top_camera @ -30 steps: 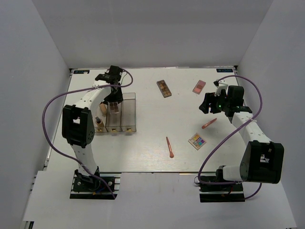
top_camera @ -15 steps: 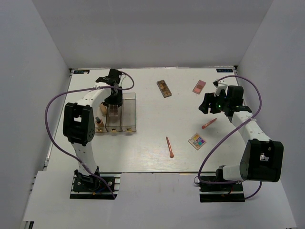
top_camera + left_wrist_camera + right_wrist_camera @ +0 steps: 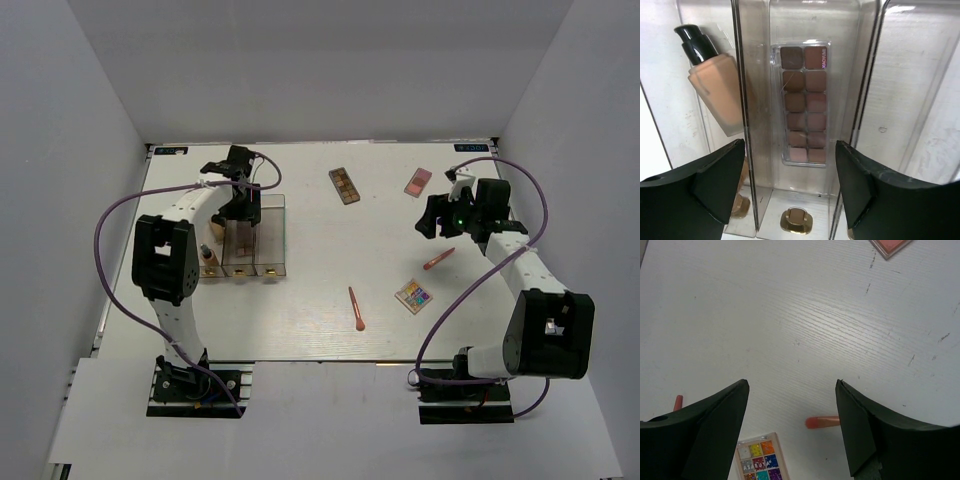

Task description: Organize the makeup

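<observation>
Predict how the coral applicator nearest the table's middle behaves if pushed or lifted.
The coral applicator looks slim, so probably light and apt to roll or swivel when nudged. Lying flat, it likely offers little to pinch.

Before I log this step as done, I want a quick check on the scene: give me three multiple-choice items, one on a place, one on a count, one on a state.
1. Where does the flat brown-and-mauve eyeshadow palette lie?
A. on the table by the arm bases
B. in the middle compartment of the clear plastic organizer
C. upright outside the organizer

2. How many slim coral-orange applicators lie on the white table?
A. none
B. four
C. two

3. How is the left gripper?
A. open, holding nothing
B. shut tight, empty
C. shut on the palette

Answers:
1 B: the left wrist view shows it lying flat between the two inner walls.
2 C: one lies near the front centre, the other to the right.
3 A: its jaws stand wide apart above the organizer.
</observation>
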